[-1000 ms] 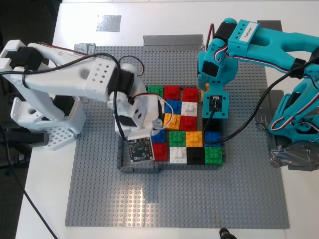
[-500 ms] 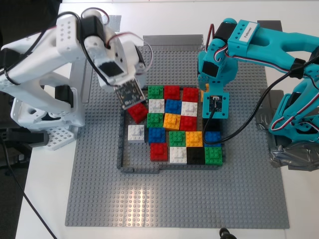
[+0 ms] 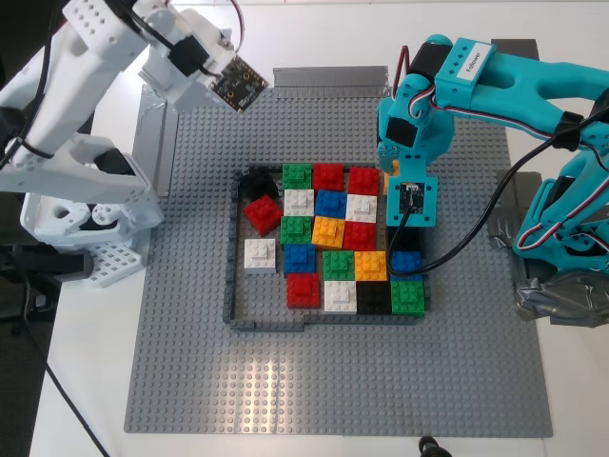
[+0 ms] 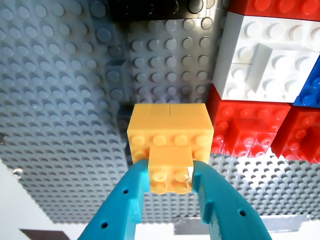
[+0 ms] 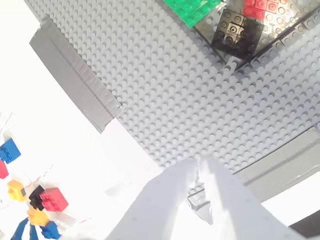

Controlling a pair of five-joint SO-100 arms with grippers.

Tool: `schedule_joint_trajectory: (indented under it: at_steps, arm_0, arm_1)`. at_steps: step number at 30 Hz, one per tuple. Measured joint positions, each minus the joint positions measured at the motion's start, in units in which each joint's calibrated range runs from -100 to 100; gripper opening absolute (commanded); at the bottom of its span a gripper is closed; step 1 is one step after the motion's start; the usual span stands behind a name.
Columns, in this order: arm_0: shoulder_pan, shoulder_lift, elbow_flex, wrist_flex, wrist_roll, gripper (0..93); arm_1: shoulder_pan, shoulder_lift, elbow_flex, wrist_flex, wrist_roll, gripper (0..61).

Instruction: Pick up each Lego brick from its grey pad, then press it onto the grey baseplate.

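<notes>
A: Exterior view — what's biggest?
B: The grey baseplate (image 3: 343, 381), carrying a dark frame (image 3: 232, 276) full of coloured bricks.
A: My first gripper (image 4: 170, 187)?
B: Teal, closed on an orange brick (image 4: 170, 137) over the baseplate, beside the frame's red bricks.
A: My second gripper (image 5: 202, 167)?
B: White, raised over the baseplate's far corner at the exterior view's left; jaws together, nothing held.
A: The red brick (image 3: 262, 214)?
B: Tilted inside the frame.

A small orange Lego brick (image 4: 171, 172), studs facing the camera, sits pinched between the teal fingers of my first end effector (image 4: 170, 200), against a larger orange block. A red brick (image 3: 262, 214) lies tilted inside the low dark-grey frame on the large grey studded baseplate (image 3: 190, 314), beside a patchwork of coloured bricks.
</notes>
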State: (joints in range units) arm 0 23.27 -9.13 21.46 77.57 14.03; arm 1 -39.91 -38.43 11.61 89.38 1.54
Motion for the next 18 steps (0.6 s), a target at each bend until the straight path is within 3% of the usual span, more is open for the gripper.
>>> schedule_joint_trajectory:
  at_steps: [4,10,18]
  arm_0:
    - [0.00,0.00,0.00,0.00,0.00,0.0]
    - [0.00,0.00,0.00,0.00,0.00,0.0]
    - [0.00,1.94,0.00,0.00,0.05,0.0]
  arm_1:
    - [-4.64,5.35,-5.90,0.40,1.51,0.1]
    - [-12.45,20.21,-21.37,4.59,0.83,0.1]
    - [-17.27,24.09,-23.11,-0.88,1.42,0.1]
